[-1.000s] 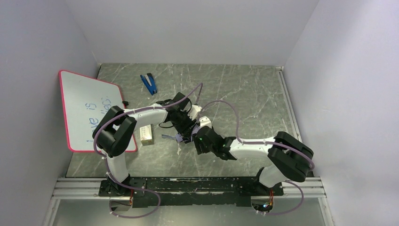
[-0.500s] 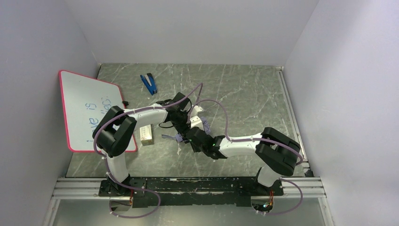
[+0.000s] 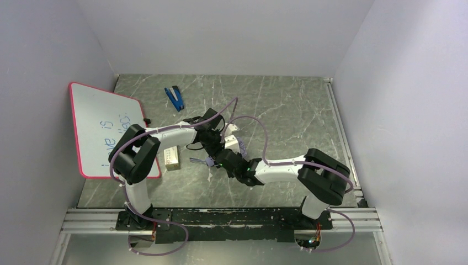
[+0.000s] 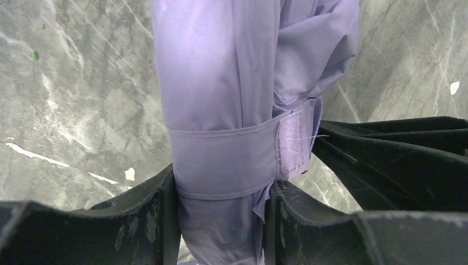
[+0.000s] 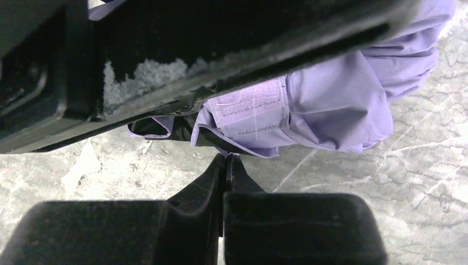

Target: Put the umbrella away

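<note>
While clamped at its strapped waist, the umbrella point(image 4: 221, 83) hung folded over mid-table, its closure strap point(image 4: 232, 163) wrapped round the lavender cloth but not yet fastened, the hook-and-loop tab still exposed. Left gripper point(image 4: 221, 218): narrow, both fingers pressed against the bundle, unmoved since a second before. Right gripper point(image 5: 226, 163): fingers pressed together, tips at the cloth edge under the tab; whether any fabric was pinched could not be told. Its arm had reached further left than a second earlier, elbow drawn in, bringing it against the left gripper. Marble table point(image 3: 287, 110). Red-framed whiteboard point(image 3: 105, 130), blue handwriting "love is", the next word unreadable. Blue stapler point(image 3: 175, 97). Small pale box point(image 3: 171, 157), label illegible.
</note>
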{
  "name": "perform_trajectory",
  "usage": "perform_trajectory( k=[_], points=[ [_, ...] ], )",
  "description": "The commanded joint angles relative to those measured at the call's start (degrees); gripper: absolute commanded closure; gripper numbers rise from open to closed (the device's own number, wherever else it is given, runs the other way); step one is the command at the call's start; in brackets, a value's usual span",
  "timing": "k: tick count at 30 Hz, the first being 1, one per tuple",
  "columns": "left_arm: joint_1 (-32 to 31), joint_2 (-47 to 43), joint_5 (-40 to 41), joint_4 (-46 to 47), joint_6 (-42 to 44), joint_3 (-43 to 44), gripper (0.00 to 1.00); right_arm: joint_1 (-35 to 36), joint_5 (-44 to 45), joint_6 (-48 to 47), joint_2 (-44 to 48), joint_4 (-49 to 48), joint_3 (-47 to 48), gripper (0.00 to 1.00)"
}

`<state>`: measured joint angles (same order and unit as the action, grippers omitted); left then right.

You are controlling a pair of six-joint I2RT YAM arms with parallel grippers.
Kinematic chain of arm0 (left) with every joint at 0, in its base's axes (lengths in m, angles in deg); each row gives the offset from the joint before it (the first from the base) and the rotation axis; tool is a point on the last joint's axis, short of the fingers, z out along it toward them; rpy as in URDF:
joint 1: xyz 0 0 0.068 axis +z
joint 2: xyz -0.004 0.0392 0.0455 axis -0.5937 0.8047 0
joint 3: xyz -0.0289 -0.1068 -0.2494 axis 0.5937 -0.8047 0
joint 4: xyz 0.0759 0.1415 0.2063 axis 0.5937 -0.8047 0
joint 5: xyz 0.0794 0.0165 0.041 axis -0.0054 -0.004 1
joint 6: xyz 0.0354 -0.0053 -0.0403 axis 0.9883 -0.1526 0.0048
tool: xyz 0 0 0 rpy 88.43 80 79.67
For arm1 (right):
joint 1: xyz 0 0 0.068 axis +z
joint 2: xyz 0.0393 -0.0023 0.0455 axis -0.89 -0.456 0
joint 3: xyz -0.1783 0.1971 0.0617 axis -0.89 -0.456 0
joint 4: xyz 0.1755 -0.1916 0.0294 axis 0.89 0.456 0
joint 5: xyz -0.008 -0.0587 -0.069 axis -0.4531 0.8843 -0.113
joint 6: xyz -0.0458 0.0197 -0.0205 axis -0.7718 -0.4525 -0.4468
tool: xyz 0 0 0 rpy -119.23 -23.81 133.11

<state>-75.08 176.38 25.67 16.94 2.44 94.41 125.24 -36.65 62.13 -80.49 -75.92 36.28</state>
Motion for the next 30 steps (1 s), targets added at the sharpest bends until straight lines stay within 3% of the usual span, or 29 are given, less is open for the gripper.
perform_trajectory(
  k=[1,14,30],
  points=[
    [1.2,3.4,12.7,-3.7,1.9,-2.3,0.95,-0.1,1.1,1.9,-0.9,9.9,-3.4,1.0],
    [1.2,2.1,15.7,-2.7,0.8,-2.5,0.95,-2.0,-0.4,10.1,22.3,7.4,-13.3,1.0],
    [1.3,2.4,19.4,-2.0,-1.5,-1.6,0.95,3.3,-9.7,11.8,27.7,10.4,-19.6,1.0]
  ],
)
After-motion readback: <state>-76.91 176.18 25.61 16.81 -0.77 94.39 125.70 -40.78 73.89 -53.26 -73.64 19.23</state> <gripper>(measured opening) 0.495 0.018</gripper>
